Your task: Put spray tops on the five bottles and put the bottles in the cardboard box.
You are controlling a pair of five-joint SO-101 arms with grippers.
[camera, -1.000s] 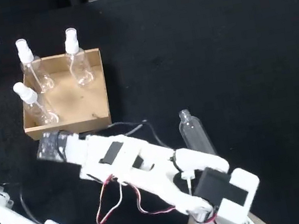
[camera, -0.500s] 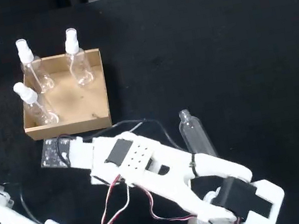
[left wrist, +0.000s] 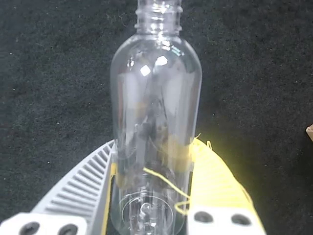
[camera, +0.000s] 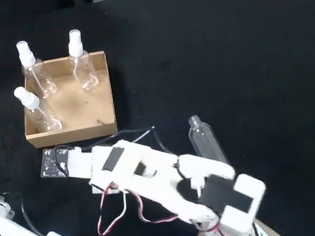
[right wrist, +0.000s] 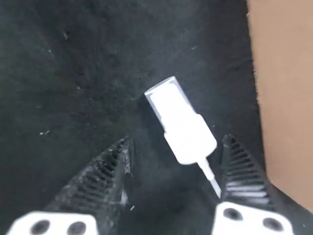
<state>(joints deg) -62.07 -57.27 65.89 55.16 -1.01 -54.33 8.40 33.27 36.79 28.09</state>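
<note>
Right hand (right wrist: pixel 176 141) gapes open around the spray top (right wrist: pixel 183 129) (light, stiff, probably slippery); best pinched at its collar; left hand (left wrist: pixel 154 143) clamps the bottle (left wrist: pixel 156 88) low.

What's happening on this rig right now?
The left gripper is shut on an uncapped bottle. The right gripper is open, its fingers either side of a spray top that lies on the table beside the cardboard box; it has not yet gripped it. Three capped bottles stand in the box.
</note>
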